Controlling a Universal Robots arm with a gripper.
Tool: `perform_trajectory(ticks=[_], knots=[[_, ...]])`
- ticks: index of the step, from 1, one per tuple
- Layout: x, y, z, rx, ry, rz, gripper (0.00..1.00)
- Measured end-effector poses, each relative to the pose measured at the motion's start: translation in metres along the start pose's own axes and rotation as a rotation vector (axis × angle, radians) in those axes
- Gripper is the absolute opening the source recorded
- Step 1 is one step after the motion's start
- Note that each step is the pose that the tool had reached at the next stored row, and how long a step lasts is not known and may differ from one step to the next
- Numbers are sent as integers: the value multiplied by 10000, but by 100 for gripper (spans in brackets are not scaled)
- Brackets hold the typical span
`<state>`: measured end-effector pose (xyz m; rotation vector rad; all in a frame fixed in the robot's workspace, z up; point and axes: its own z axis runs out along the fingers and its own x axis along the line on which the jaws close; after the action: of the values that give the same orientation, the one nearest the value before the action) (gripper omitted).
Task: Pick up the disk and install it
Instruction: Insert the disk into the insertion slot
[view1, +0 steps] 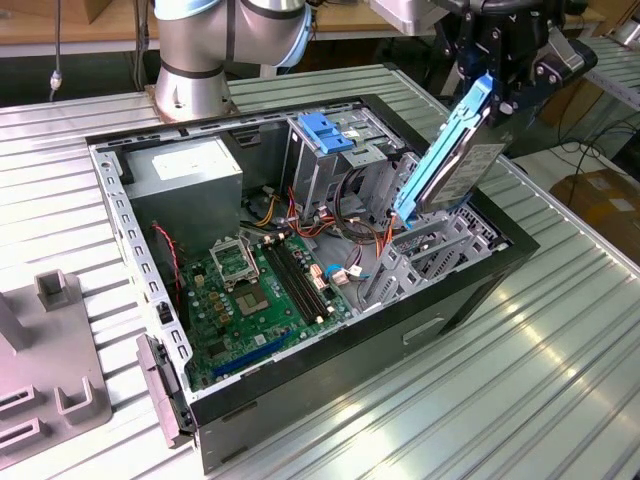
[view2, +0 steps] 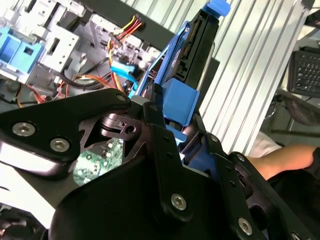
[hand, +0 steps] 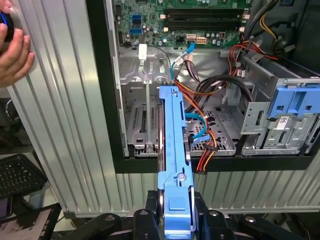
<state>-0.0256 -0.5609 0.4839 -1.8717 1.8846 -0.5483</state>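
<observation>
My claw (view1: 497, 85) was clenched on the disk (view1: 450, 165), gripping its upper end by the blue rails. I held it tilted above the open computer case (view1: 430, 320), its lower end near the metal bay (view1: 440, 245) at the exterior view's right. Beyond lay the green motherboard (view1: 260, 290) and the grey power supply (view1: 190, 175).

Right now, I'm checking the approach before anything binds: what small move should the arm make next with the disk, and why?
Probably ease the disk down along its tilt toward the empty bay beneath. The fingers are shut on its upper end, it hangs tilted over the open case with its lower end near the bay's rim, and cables lie close beside.
</observation>
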Motion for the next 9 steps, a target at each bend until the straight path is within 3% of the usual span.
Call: perform_trajectory(ticks=[2, 6, 9], knots=[[6, 3, 8, 64, -12, -16, 37], [43, 5, 55, 83, -14, -20, 37], [112, 8, 106, 128, -17, -19, 37]])
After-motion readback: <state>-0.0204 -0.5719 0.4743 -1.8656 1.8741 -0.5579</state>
